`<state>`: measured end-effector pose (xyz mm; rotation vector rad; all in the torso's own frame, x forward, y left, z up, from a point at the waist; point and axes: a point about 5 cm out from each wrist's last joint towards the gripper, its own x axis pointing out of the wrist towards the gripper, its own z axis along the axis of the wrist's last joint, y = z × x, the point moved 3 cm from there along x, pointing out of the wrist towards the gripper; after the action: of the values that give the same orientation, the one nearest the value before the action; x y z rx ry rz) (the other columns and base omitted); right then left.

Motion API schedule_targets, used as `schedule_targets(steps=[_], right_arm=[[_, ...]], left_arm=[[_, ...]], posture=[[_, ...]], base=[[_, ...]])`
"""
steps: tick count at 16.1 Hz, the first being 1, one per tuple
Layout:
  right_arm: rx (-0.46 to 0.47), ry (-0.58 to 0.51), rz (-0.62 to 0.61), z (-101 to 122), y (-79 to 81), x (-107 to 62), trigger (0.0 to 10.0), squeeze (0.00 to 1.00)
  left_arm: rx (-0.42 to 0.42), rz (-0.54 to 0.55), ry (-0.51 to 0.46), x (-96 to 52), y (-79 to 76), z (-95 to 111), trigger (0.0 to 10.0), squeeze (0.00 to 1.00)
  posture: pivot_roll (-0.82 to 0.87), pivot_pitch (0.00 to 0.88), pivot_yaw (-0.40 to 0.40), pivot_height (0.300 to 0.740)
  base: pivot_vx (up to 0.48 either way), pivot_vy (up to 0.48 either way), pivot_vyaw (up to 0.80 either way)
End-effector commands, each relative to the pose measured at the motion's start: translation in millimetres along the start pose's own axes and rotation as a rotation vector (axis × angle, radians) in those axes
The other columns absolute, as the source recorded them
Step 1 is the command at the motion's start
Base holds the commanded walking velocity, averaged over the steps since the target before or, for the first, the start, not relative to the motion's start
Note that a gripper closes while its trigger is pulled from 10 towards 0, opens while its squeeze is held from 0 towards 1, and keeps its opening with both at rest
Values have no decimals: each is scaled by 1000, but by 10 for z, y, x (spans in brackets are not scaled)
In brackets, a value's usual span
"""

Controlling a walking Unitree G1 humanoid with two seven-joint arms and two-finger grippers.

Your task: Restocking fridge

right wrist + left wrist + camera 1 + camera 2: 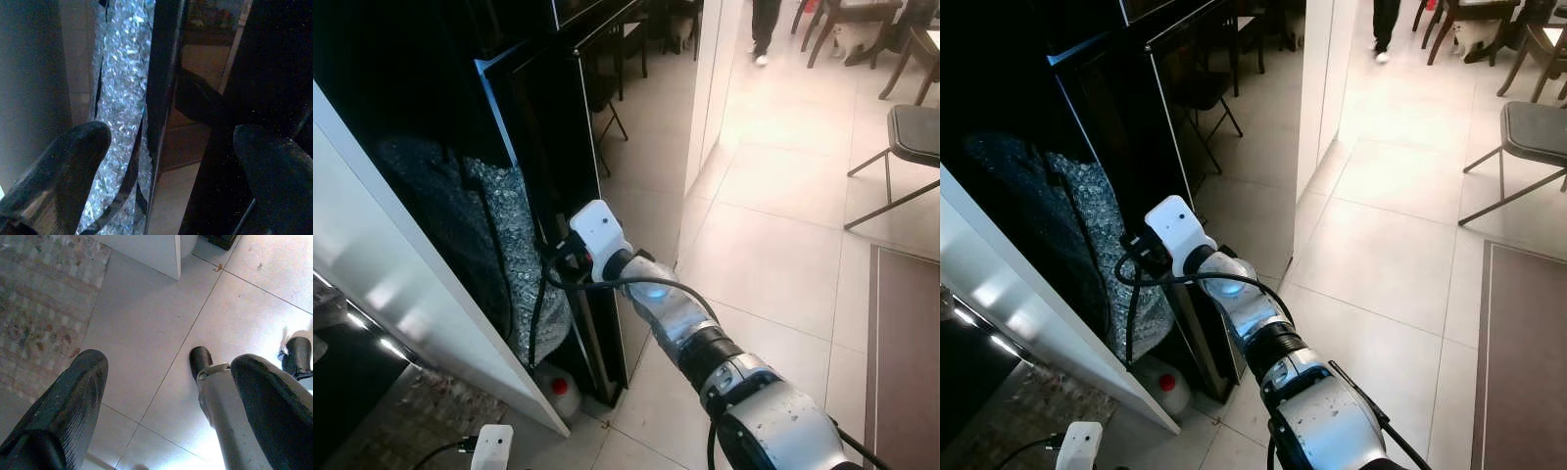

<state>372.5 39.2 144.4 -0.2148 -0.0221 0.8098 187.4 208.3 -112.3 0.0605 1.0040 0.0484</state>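
Note:
The fridge (548,117) is a tall glossy black cabinet at the left, its door shut and its front reflecting chairs. My right gripper (171,142) reaches to the fridge's near vertical edge (164,73) at about mid-height. It is open, with one black finger (73,156) on the side where silver bubble foil (509,235) hangs and the other over the glossy front. Its white wrist housing (597,230) sits just right of that edge. My left gripper (171,367) hangs open and holds nothing, pointing down at the tiled floor.
A white slanted panel (401,284) stands close at my left. A plastic jug with a red cap (558,387) sits on the floor by the fridge's base. A white wall corner (710,78), a chair (911,137), a mat (906,362) and a person's legs (764,29) lie farther off.

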Motion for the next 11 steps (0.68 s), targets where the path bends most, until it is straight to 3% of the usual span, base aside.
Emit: schedule_targets(steps=[1, 11], right_arm=[[20, -44, 44, 152, 172, 105, 10000, 0], [34, -48, 64, 180, 141, 119, 10000, 0]], left_arm=[[-1, 7, 7, -4, 24, -21, 10000, 0], [0, 9, 6, -3, 24, -17, 10000, 0]], posture=[[-123, 0, 97, 740], [-120, 0, 95, 740]], base=[[0, 0, 0], [0, 0, 0]])
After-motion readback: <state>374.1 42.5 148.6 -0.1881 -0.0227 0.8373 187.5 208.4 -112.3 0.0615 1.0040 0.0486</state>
